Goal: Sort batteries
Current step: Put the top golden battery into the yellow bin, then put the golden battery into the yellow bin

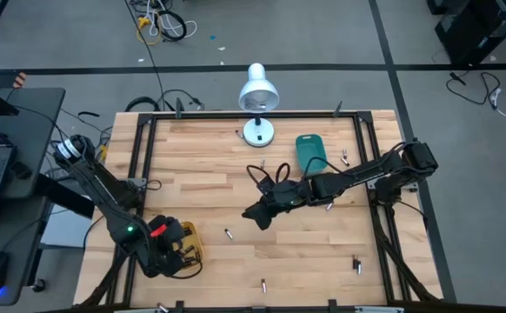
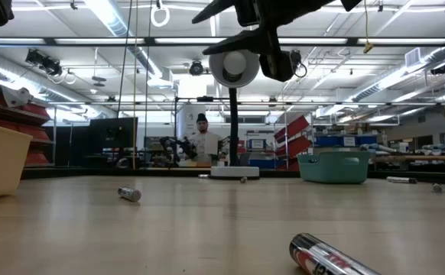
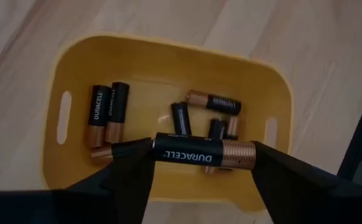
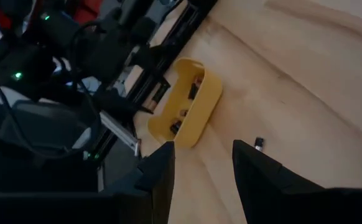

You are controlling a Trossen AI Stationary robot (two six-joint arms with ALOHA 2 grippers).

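The left gripper point(image 3: 204, 155) pinches 1 battery point(image 3: 203, 153) end to end above the yellow tray point(image 3: 75, 68). Hard, smooth and rounded, it looks slippery; a mid-body hold seems surer. The right gripper point(image 4: 204, 155) hovers mid-table, fingers parted and empty.

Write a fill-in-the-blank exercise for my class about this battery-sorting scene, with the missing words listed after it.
1. The left gripper holds one battery above the ____ tray.
2. The right gripper is open and holds ____.
3. The teal tray sits beside the white ____.
4. The brand name printed on the held battery is ____.

Missing words: yellow; nothing; lamp; Duracell
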